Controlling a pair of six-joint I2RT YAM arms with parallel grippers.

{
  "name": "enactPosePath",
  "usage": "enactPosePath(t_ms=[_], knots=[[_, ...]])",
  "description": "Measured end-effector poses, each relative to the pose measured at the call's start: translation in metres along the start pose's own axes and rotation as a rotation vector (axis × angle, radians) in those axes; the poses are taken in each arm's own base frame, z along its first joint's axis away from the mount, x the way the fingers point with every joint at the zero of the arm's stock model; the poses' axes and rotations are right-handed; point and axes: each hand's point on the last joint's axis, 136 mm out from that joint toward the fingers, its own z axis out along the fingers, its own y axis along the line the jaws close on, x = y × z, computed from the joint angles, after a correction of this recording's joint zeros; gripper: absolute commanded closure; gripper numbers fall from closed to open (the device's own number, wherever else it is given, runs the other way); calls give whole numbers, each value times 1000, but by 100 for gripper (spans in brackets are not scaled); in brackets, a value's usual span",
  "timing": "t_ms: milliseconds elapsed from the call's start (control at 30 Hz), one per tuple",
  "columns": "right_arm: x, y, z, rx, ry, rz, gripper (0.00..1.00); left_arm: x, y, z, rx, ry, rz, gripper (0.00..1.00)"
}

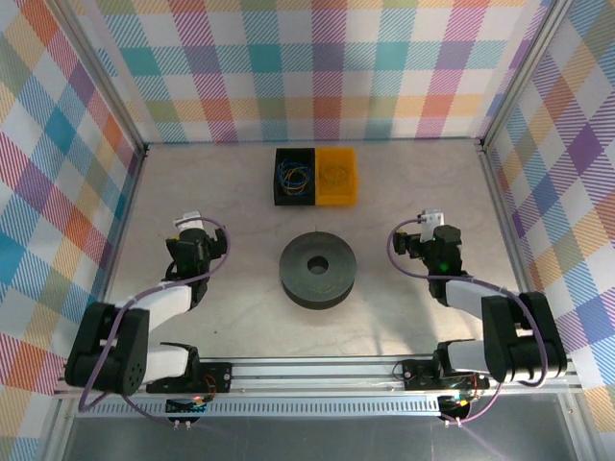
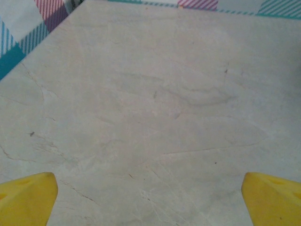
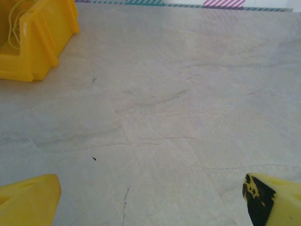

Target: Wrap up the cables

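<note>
Small coiled cables lie in two bins at the back of the table. Blue and yellow-green cables (image 1: 293, 177) sit in the black bin (image 1: 279, 187). A thin yellowish cable (image 1: 335, 174) (image 3: 15, 22) lies in the yellow bin (image 1: 352, 187) (image 3: 44, 44). My left gripper (image 1: 191, 230) (image 2: 149, 202) hovers over bare table on the left, jaws wide open and empty. My right gripper (image 1: 434, 229) (image 3: 150, 202) hovers on the right, also open and empty, with the yellow bin ahead to its left.
A wide black round spool (image 1: 318, 270) stands in the middle of the table between the two arms. Checkered walls close in the table at the back and both sides. Lilac cords loop along each arm.
</note>
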Motion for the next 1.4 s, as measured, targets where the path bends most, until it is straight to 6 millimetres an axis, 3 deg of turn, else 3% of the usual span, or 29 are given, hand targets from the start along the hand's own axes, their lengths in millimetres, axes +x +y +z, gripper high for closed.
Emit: enactPosePath(t_ms=[200, 400, 633, 1400], knots=[[4, -8, 23, 5, 14, 26, 1, 12, -6, 22, 3, 7, 30, 0], [8, -19, 28, 7, 9, 65, 1, 23, -9, 37, 24, 18, 38, 0], [3, -16, 29, -23, -5, 81, 1, 12, -10, 38, 38, -26, 18, 0], [2, -14, 29, -32, -6, 82, 1, 12, -11, 38, 44, -26, 18, 0]])
